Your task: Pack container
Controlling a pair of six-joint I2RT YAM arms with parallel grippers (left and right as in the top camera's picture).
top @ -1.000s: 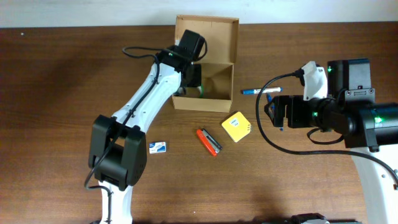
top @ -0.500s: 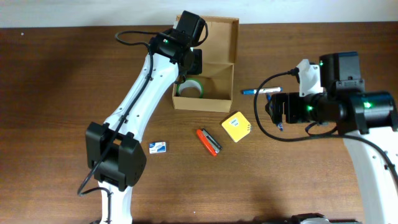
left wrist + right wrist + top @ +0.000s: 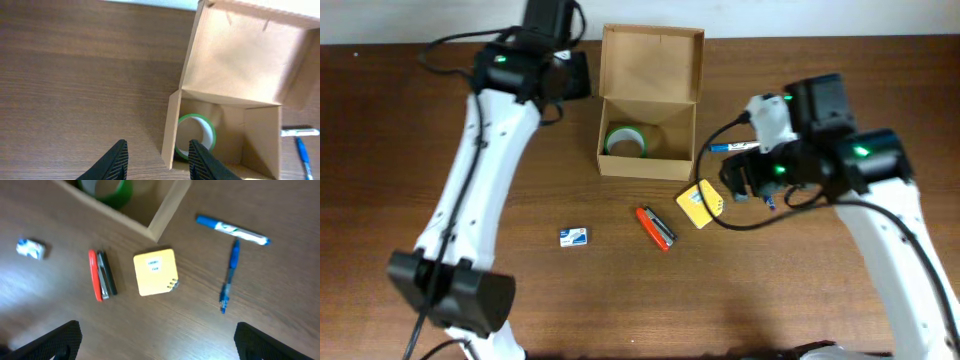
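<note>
Right gripper [image 3: 157, 330] had swung left to hover over the yellow notepad [image 3: 700, 204], jaws spread wide, holding nothing. Farther back, the container [image 3: 647, 170] sat mid-table with its lid flap up and a green tape roll [image 3: 625, 142] inside. Left gripper [image 3: 157, 150] had backed out beyond its left wall, fingers partly apart, empty, touching nothing.

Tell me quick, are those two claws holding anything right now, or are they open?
Left gripper: open, holding nothing.
Right gripper: wide open, holding nothing.
</note>
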